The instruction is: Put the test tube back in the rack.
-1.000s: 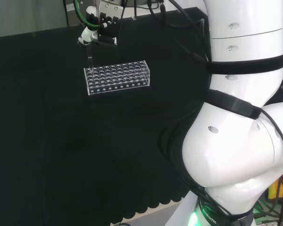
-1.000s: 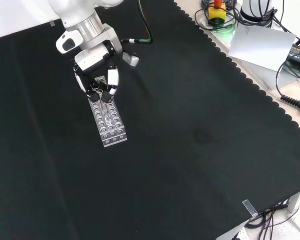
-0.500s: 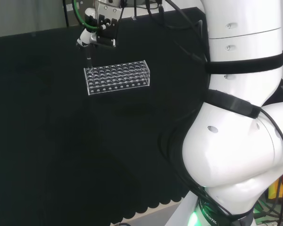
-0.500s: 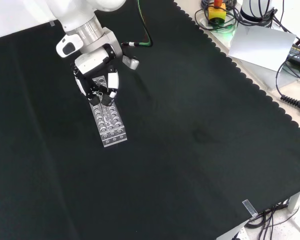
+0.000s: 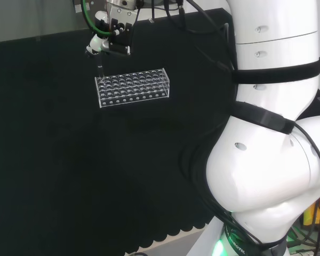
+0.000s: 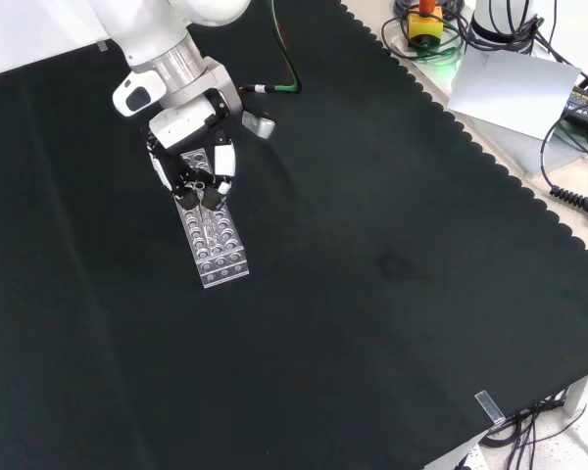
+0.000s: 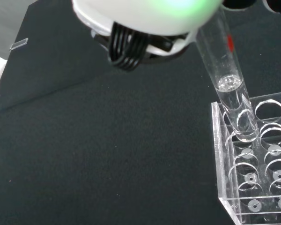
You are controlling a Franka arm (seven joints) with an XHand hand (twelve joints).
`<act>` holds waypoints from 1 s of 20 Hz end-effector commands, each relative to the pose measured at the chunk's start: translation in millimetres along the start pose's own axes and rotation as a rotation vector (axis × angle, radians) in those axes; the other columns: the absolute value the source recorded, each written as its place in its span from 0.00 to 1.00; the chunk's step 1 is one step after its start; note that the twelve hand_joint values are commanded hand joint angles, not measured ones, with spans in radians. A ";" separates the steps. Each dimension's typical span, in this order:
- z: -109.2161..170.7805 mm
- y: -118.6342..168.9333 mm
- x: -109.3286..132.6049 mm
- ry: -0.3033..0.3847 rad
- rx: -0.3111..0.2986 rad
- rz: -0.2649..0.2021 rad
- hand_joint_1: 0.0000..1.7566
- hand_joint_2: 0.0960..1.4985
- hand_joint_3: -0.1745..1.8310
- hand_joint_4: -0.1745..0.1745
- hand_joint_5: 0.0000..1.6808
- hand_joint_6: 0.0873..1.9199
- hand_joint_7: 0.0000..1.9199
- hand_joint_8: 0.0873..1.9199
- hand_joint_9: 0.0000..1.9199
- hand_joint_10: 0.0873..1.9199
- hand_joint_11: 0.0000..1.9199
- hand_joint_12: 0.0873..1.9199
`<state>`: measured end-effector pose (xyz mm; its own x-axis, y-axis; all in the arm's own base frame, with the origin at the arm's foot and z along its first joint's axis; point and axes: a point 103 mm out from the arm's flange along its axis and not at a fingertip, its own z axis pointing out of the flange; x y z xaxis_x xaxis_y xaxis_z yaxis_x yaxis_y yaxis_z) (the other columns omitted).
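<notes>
Cloth (image 6: 392, 294): black, bare across the wide stretch nearest the front camera and to the hand's right in that view; scalloped edge at the right side.

Rack (image 6: 214, 240): clear plastic, many round holes, lying lengthwise just below the hand in the front view, its far end showing beyond the fingertips.

Test tube (image 7: 227, 84): clear, upright with a slight tilt, rounded tip over a corner hole at the rack's (image 7: 253, 187) end, at the rim.

Hand (image 6: 191, 162): fingers curled, pinching the tube's upper part, directly above the rack's end.
</notes>
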<state>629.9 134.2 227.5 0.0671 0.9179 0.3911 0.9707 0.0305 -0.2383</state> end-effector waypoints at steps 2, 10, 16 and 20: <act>-0.6 -0.6 0.2 0.012 -0.010 0.003 0.70 0.37 0.40 0.00 0.88 0.09 0.96 0.13 0.91 0.06 0.66 0.48; -4.9 -2.2 1.4 0.015 -0.014 0.004 0.70 0.37 0.40 0.00 0.88 0.09 0.96 0.13 0.91 0.06 0.66 0.48; -3.2 -12.9 1.6 0.042 -0.008 0.024 0.70 0.37 0.40 0.00 0.88 0.09 0.96 0.13 0.91 0.06 0.66 0.48; 0.0 -14.7 1.3 0.065 0.008 0.032 0.70 0.37 0.40 0.00 0.88 0.09 0.96 0.13 0.92 0.06 0.66 0.48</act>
<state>619.3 134.5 231.0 0.0958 0.9034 0.4180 0.9687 0.0120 -0.2479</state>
